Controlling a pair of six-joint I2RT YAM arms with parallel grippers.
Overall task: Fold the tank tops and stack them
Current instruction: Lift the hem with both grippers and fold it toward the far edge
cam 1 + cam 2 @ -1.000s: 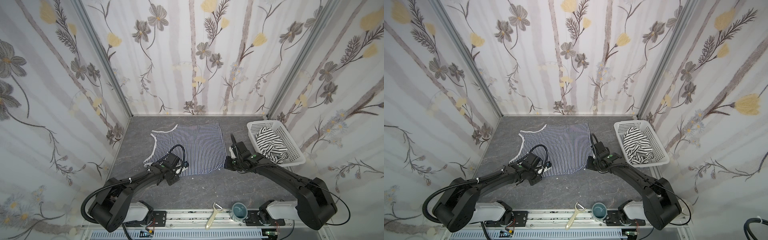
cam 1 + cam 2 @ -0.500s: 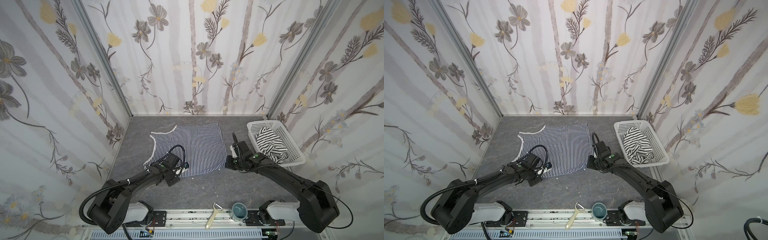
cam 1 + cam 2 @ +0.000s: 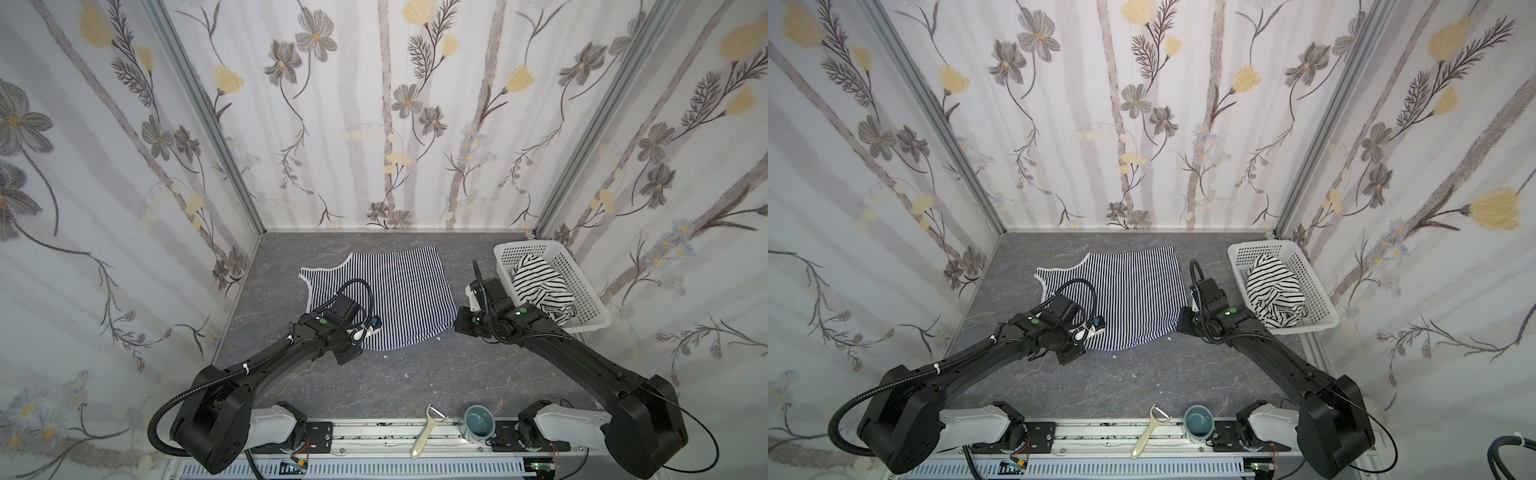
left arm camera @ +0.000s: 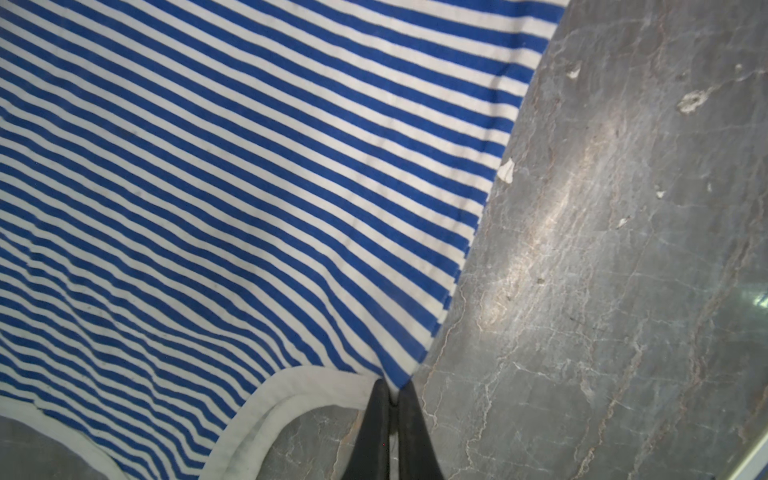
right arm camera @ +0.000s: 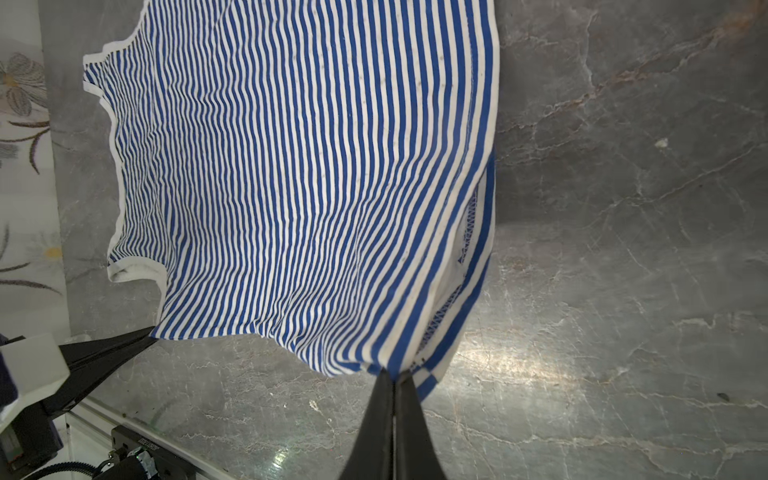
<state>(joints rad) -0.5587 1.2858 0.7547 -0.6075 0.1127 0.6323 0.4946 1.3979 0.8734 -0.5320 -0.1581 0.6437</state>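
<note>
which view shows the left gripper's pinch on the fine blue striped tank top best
Left wrist view: the left gripper is shut on the fine blue-and-white striped tank top beside its white trim. The right wrist view shows it sideways, small; in both top views the arm hides the pinch.

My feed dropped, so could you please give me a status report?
Left end effector and right end effector shut on navy-striped tank top. Black-striped top in basket. Nothing obstructing.

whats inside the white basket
A crumpled white top with wide black stripes lies in the basket. The basket floor beneath it is covered, so anything under it cannot be seen.
</note>
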